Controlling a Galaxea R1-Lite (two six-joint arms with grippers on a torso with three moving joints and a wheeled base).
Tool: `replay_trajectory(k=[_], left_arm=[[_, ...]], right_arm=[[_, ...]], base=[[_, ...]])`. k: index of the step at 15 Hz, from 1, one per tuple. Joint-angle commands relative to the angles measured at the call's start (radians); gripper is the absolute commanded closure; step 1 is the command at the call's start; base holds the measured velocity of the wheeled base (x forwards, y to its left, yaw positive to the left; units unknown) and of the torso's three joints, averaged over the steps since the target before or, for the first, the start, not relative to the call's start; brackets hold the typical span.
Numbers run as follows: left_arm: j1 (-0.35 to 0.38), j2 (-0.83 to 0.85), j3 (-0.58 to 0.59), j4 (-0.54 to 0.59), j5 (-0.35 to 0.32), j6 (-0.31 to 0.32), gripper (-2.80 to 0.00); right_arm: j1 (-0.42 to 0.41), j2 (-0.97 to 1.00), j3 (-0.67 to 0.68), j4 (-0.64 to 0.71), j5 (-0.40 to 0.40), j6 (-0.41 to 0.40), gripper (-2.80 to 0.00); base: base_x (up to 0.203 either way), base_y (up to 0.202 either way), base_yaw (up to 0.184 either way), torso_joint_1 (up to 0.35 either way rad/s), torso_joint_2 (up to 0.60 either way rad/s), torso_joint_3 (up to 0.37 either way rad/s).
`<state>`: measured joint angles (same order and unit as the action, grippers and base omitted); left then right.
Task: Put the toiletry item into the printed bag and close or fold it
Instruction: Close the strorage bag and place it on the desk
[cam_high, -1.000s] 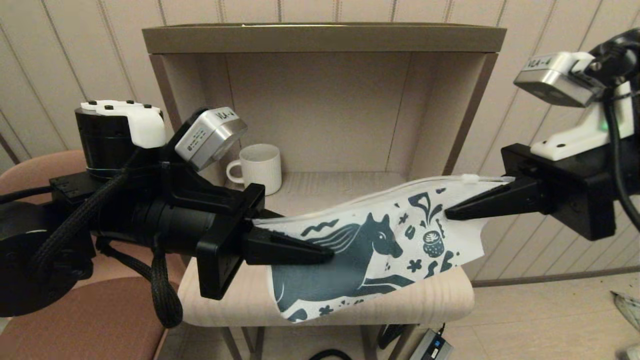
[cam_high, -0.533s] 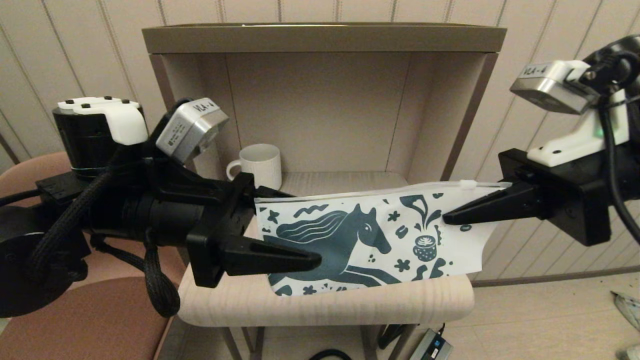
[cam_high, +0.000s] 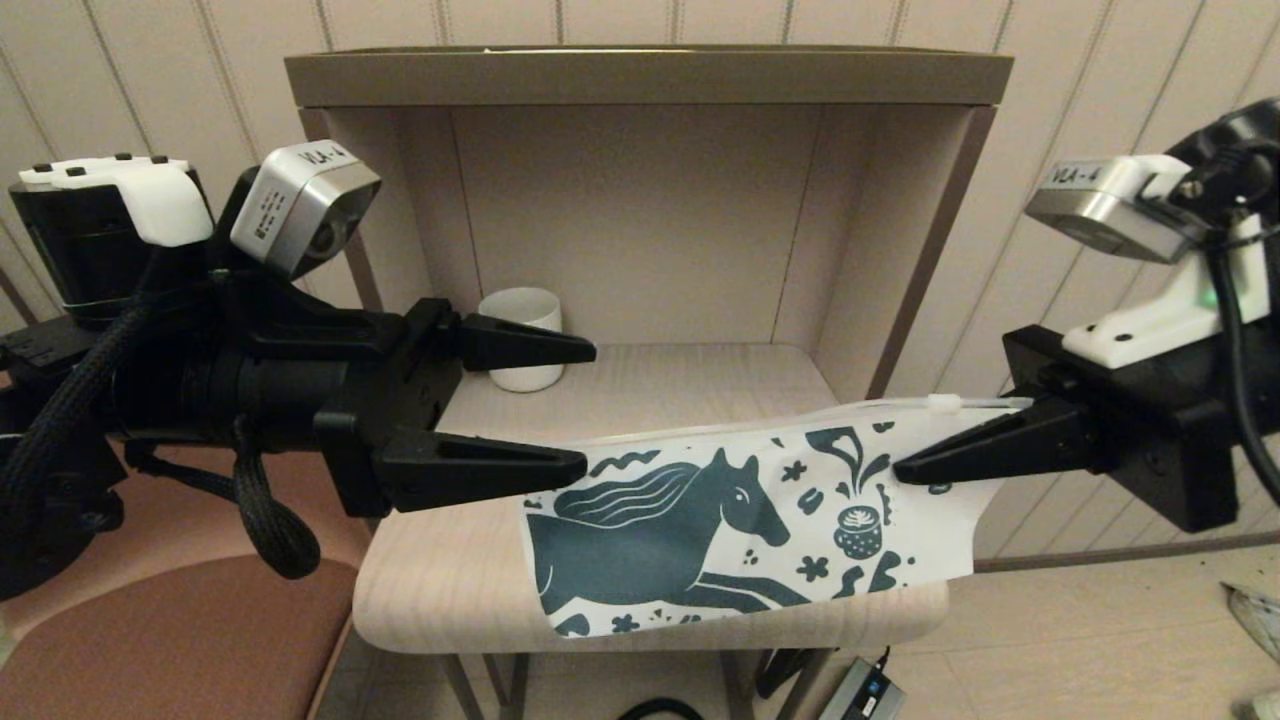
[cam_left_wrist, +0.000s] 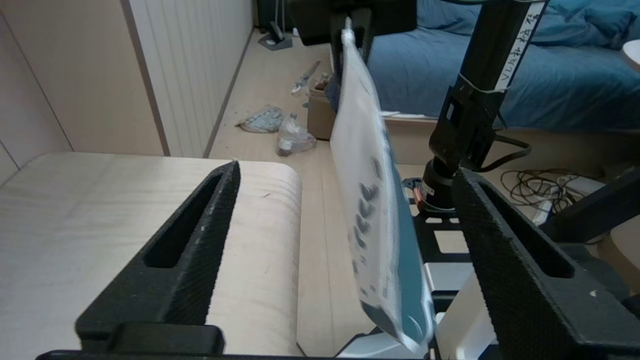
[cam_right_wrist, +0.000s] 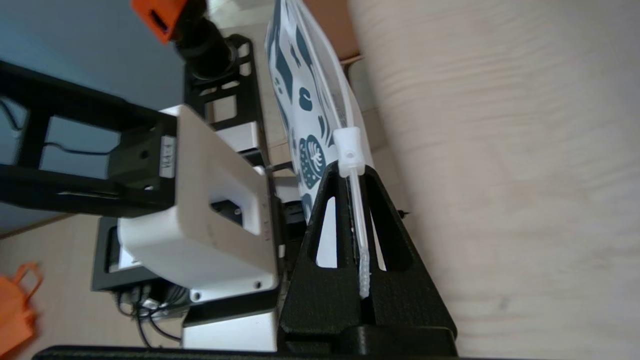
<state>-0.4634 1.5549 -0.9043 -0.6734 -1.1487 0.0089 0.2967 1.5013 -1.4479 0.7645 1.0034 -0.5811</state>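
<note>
The printed bag (cam_high: 740, 520), a white pouch with a dark teal horse, hangs above the front of the wooden shelf (cam_high: 500, 590). My right gripper (cam_high: 900, 466) is shut on its top right corner, just behind the white zip slider (cam_right_wrist: 348, 145). The bag (cam_right_wrist: 300, 100) droops down toward the left. My left gripper (cam_high: 588, 408) is open at the bag's left end, its fingers wide apart and not touching the bag (cam_left_wrist: 375, 210), which hangs edge-on between them. No toiletry item shows in any view.
A white ribbed mug (cam_high: 520, 340) stands at the back left of the shelf, partly behind my left upper finger. The cabinet's side walls (cam_high: 920, 240) close in the shelf. A brown chair seat (cam_high: 180, 640) sits at lower left. Cables and a power brick (cam_high: 860, 695) lie on the floor.
My left gripper has let go of the bag's left end, opened wide and drawn back to the left. The bag's freed left end has dropped while my right gripper keeps its hold.
</note>
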Motion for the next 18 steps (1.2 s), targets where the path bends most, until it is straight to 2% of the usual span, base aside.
replay_trajectory(k=[1, 3, 5, 10, 11, 14, 18], left_arm=[[0.002, -0.006, -0.001, -0.003, -0.008, 0.000, -2.80], [0.001, -0.007, -0.002, 0.005, -0.008, 0.000, -2.80], [0.000, -0.006, -0.009, 0.014, -0.009, 0.000, -2.80], [-0.007, 0.007, -0.041, 0.090, -0.008, -0.001, -2.80], [-0.009, 0.010, -0.051, 0.117, -0.007, 0.000, 0.00], [-0.008, 0.007, -0.069, 0.130, -0.006, -0.002, 0.00], [-0.006, -0.013, -0.085, 0.124, -0.005, -0.055, 0.00]], right_arm=[[0.038, -0.004, 0.019, 0.005, -0.004, -0.003, 0.00], [0.085, 0.005, 0.016, 0.006, -0.034, -0.003, 0.00], [0.140, 0.031, -0.003, 0.006, -0.111, -0.002, 0.00], [0.170, 0.104, -0.110, 0.013, -0.130, 0.043, 0.00], [0.179, 0.112, -0.125, 0.013, -0.145, 0.051, 0.00], [0.180, 0.112, -0.123, 0.016, -0.155, 0.053, 0.00], [0.182, 0.114, -0.105, 0.011, -0.156, 0.053, 0.00]], base=[[0.000, 0.000, 0.000, 0.000, 0.00, 0.000], [0.000, 0.000, 0.000, 0.000, 0.00, 0.000], [0.000, 0.000, 0.000, 0.000, 0.00, 0.000], [0.000, 0.000, 0.000, 0.000, 0.00, 0.000], [0.000, 0.000, 0.000, 0.000, 0.00, 0.000], [0.000, 0.000, 0.000, 0.000, 0.00, 0.000], [0.000, 0.000, 0.000, 0.000, 0.00, 0.000]])
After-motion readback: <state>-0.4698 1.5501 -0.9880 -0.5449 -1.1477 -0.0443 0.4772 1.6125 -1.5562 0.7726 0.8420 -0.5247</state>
